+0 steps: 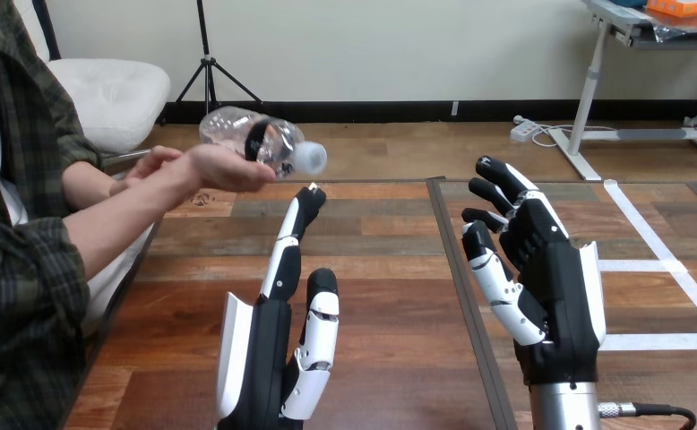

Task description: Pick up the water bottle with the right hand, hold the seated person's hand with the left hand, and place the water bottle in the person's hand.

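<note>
Two robot hands are raised over the bench (pixel 390 358), and both are released, holding nothing. The water bottle (pixel 255 139) is with neither of them. It lies on its side across the person's hand (pixel 215 168), which is turned palm up.

From the left robot hand (pixel 273 358) the bottle is ahead and a little to the left, beyond its farthest-reaching fingertip. From the right robot hand (pixel 542 287) it is well off to the left and farther out, so the left robot hand is plainly the nearer one. The bottle's long axis runs roughly crosswise to the left robot hand's straight fingers. Its cap (pixel 310 158) end points toward the right robot hand's side and sticks out past the person's fingertips.

One finger of the left robot hand stretches forward to just below and beside the person's hand, but I see a small gap and no hold on it. The right robot hand's fingers are loosely bent around empty air.

Judging by this, the bottle looks delivered. What remains is likely drawing both robot hands clear without knocking the cap end.
</note>
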